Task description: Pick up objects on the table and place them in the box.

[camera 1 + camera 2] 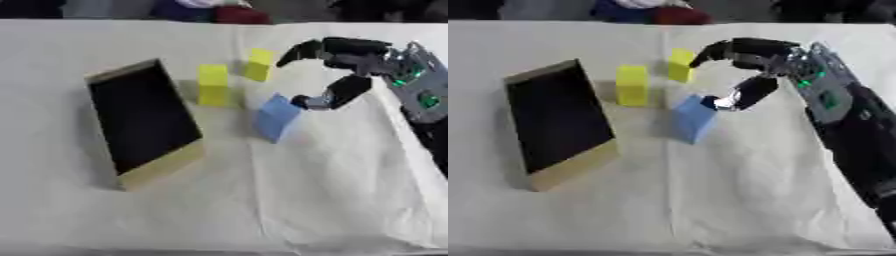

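My right hand (785, 67) hangs with fingers (302, 51) spread wide, thumb above the blue block (277, 118), nothing held, while both yellow blocks (213, 85) (258, 64) stand on the bench (332, 190) outside the box (144, 122), so I judge everything remains.

On the table (332, 200), the box (144, 122) lies left of three blocks (213, 85), the right hand (754, 70) beside them.

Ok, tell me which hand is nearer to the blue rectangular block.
Right. The right hand is spread just beside the blue rectangular block, its thumb above the block's upper right corner and its fingers arched above. The left hand shows in neither view.
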`<state>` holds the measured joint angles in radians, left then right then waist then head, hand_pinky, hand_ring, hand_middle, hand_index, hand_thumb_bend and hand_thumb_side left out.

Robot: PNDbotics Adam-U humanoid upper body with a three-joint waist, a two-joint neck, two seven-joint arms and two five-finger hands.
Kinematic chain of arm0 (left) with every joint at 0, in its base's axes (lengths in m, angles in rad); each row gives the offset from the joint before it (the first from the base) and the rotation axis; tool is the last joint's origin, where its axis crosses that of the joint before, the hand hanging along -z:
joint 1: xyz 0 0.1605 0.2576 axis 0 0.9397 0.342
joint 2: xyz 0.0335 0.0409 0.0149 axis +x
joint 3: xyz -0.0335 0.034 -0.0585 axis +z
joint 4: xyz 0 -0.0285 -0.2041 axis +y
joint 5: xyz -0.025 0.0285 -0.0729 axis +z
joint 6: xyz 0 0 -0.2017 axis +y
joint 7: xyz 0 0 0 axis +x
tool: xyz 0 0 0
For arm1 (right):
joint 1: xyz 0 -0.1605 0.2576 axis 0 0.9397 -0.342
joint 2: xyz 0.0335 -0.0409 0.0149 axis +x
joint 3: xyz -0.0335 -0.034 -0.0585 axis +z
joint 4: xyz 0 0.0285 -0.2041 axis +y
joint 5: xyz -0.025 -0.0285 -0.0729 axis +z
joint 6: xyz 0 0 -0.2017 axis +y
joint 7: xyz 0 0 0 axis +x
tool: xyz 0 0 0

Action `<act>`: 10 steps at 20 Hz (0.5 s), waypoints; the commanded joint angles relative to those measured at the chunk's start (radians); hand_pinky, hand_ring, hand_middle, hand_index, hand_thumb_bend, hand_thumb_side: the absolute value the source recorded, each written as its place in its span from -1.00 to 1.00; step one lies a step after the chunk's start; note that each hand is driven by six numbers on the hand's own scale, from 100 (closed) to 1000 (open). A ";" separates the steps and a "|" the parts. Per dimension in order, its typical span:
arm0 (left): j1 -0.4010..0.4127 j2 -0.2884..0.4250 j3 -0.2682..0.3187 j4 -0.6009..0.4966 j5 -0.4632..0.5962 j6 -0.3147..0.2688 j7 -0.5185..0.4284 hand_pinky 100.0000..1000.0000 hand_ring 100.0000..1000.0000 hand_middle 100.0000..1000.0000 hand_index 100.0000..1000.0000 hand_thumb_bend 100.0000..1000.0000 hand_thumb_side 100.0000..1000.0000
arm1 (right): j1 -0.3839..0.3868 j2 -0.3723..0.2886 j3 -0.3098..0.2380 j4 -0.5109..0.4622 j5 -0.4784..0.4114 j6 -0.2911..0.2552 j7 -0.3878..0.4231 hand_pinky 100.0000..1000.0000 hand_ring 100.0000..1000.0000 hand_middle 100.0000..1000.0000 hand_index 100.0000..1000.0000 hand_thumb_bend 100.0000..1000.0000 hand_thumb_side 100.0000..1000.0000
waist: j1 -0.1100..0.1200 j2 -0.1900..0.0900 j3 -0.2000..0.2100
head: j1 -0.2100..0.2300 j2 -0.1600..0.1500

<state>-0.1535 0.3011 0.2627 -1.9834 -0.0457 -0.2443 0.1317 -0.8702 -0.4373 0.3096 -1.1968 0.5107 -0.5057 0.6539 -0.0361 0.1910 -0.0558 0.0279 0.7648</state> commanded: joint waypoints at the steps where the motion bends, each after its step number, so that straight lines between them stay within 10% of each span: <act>1: -0.013 0.023 0.001 -0.017 0.003 -0.001 -0.004 0.09 0.20 0.50 0.57 -1.00 0.35 | -0.013 -0.028 -0.002 -0.003 0.012 -0.116 0.105 0.78 0.86 0.67 0.82 -0.52 0.02 | 0.002 -0.014 -0.001 | 0.000 0.005; 10: -0.016 0.022 0.000 -0.017 0.003 -0.001 -0.007 0.09 0.20 0.51 0.57 -1.00 0.35 | 0.006 -0.026 0.006 -0.007 0.021 -0.109 0.093 0.78 0.86 0.66 0.82 -0.53 0.00 | 0.004 -0.004 0.001 | -0.006 0.005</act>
<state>-0.1577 0.3011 0.2626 -1.9834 -0.0456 -0.2430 0.1287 -0.8496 -0.4373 0.3191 -1.1955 0.5273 -0.5126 0.6470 -0.0356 0.1993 -0.0550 0.0251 0.7648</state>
